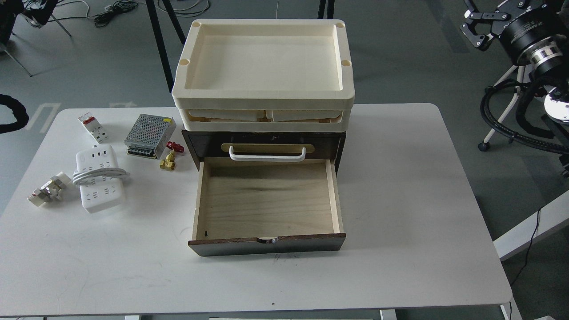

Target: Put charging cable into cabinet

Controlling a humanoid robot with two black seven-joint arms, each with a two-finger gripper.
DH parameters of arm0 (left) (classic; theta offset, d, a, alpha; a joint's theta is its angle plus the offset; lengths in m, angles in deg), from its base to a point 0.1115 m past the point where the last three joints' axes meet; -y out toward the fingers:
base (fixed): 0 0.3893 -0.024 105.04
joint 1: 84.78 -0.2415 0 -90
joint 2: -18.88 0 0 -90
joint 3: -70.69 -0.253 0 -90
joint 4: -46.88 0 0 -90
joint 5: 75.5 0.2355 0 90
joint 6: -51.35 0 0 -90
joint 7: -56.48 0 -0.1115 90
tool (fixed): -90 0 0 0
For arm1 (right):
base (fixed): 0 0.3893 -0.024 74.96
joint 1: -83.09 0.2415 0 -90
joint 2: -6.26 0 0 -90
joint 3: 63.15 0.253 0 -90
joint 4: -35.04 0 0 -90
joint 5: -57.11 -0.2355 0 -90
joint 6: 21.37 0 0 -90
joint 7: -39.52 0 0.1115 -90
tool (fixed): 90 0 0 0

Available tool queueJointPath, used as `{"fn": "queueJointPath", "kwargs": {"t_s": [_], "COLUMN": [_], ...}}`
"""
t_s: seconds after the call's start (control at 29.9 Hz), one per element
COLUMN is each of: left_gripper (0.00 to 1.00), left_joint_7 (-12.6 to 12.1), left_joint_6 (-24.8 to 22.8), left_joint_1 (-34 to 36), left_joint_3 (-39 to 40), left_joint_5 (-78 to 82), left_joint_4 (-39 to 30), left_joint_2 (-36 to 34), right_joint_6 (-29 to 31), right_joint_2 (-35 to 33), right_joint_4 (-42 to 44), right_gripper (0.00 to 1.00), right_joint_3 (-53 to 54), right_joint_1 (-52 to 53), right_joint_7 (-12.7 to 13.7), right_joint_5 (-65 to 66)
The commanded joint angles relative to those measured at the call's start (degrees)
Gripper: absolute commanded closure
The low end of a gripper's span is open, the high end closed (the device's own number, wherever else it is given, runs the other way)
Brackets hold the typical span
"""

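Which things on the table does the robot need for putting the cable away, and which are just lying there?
Needed:
- charging cable, a white power strip with its cord looped round it
- cabinet, its lower drawer pulled open

Just lying about:
- cream trays on top of the cabinet
- metal box
- white-and-red block
- brass valve
- small plug

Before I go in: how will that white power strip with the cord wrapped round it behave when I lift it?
The power strip looks like a rigid plastic block, so it should lift flat without bending. Its glossy shell may be slippery. The cord is only looped around its middle, so it could slide or unwind during the carry to the open drawer.
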Motion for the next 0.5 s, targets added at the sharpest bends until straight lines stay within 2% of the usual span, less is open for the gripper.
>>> {"fn": "queueJointPath", "kwargs": {"t_s": [0.0,0.1,0.2,0.3,0.4,0.47], "left_gripper": [0.0,0.0,0.0,0.0,0.0,0.0], "left_joint_7": [0.1,-0.2,0.5,1.1,1.3,3.3], "left_joint_6": [0.0,0.0,0.0,0.0,0.0,0.0], "left_joint_1": [0.0,0.1,0.8,0.3,0.4,0.3], "left_joint_3": [-0.1,-0.9,0.5,3.4,4.5,4.8], "left_joint_5": [0.1,0.5,-0.3,-3.1,-3.7,-4.0], "left_joint_4": [0.3,2.8,5.9,11.8,12.6,12.5], "left_joint_2": [0.0,1.3,3.3,5.8,8.7,9.5], "right_joint_6": [-0.1,-0.7,-0.8,-0.8,-0.8,-0.8], "right_joint_2": [0.0,-0.6,-2.6,-3.7,-4.9,-4.9], "right_joint_4": [-0.2,-1.9,-3.3,-3.6,-3.6,-3.6], "right_gripper": [0.0,0.0,0.0,0.0,0.0,0.0], "right_joint_3": [2.1,2.3,2.8,3.0,3.0,3.0], "right_joint_1": [-1.1,-2.7,-3.8,-4.5,-5.0,-5.7], "right_joint_7": [0.1,0.1,0.1,0.1,0.1,0.1], "right_joint_5": [0.0,0.0,0.0,0.0,0.0,-0.1]}}
